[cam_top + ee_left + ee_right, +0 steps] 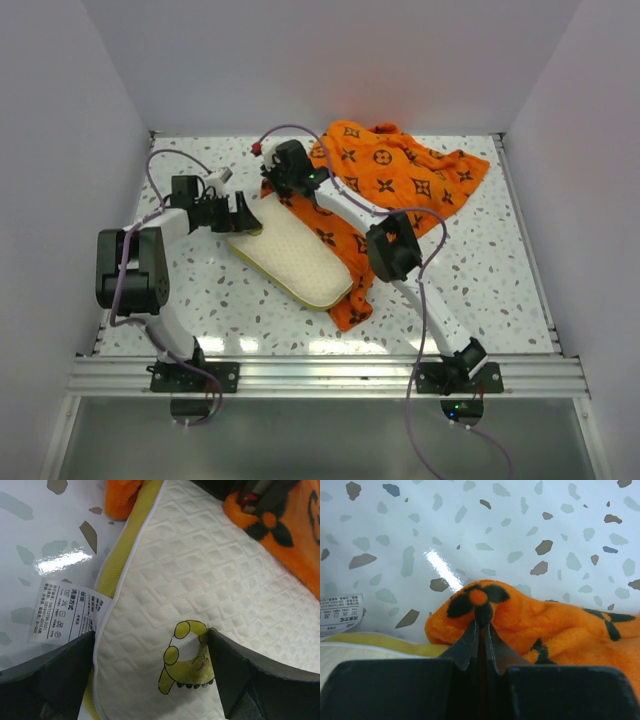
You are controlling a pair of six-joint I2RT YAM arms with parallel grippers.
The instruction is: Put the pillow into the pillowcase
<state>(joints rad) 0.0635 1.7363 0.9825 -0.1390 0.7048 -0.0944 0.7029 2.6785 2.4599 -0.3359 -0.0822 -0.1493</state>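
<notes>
The pillow (292, 255) lies flat and diagonal in the middle of the table (480, 270). Its right edge touches the pillowcase (400, 170), which runs crumpled along that edge and spreads away to the far right. The left fingers (243, 213) are spread wide and straddle the pillow's far left corner, where a yellow cartoon print (187, 660) and a white care label (67, 611) show. Whether they touch the fabric there I cannot tell. The right fingers (476, 639) are pressed together, pinching a fold at the pillowcase's far left corner, just beside the pillow.
</notes>
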